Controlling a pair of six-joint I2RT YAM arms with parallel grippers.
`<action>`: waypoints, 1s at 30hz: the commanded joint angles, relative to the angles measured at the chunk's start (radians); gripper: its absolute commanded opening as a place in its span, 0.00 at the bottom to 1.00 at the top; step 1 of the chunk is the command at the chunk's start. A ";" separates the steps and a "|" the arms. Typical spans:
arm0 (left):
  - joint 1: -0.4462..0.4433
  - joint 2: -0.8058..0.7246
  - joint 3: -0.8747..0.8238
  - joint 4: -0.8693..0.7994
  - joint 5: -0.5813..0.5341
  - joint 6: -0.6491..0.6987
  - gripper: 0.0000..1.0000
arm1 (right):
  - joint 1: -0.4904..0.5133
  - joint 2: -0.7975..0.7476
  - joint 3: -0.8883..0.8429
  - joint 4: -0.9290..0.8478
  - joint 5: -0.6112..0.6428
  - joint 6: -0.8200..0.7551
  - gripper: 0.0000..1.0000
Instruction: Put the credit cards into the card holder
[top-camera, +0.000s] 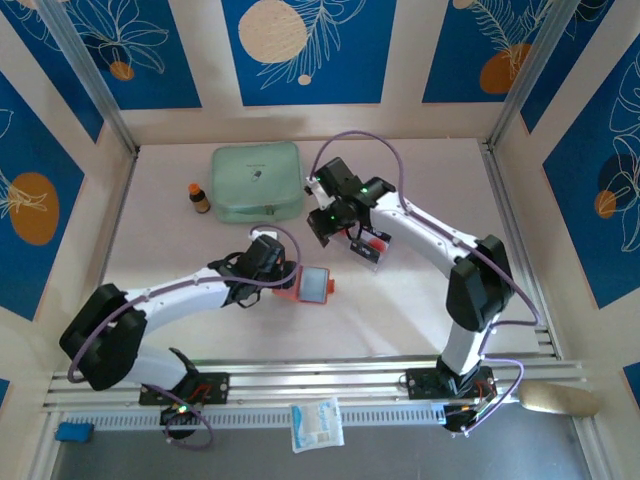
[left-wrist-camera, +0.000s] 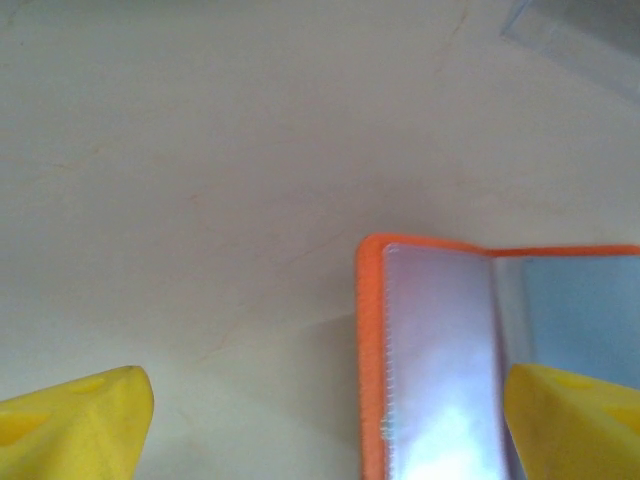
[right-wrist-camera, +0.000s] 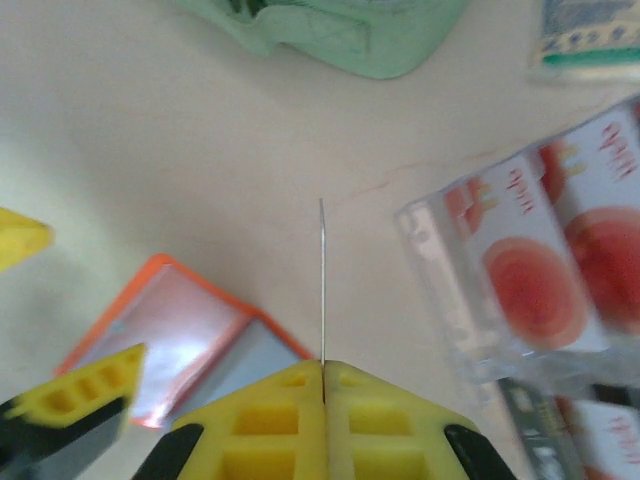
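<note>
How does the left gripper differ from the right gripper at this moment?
The left gripper is open, the right gripper is shut. The left gripper holds nothing, at the open card holder; the right gripper pinches a thin card, seen edge-on. Both have yellow fingers.

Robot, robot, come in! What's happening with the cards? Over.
Left gripper open over the card holder, lying open. Right gripper shut on one credit card, edge-on. Nothing between card and holder.
</note>
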 joint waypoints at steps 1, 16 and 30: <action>0.010 0.019 -0.001 -0.063 -0.045 0.050 0.91 | -0.010 -0.070 -0.134 0.159 -0.184 0.216 0.00; 0.009 0.002 -0.096 -0.066 -0.062 -0.014 0.90 | 0.007 -0.171 -0.664 0.858 -0.274 0.697 0.00; 0.009 0.013 -0.111 -0.045 -0.061 -0.028 0.90 | 0.041 -0.103 -0.751 1.034 -0.242 0.763 0.00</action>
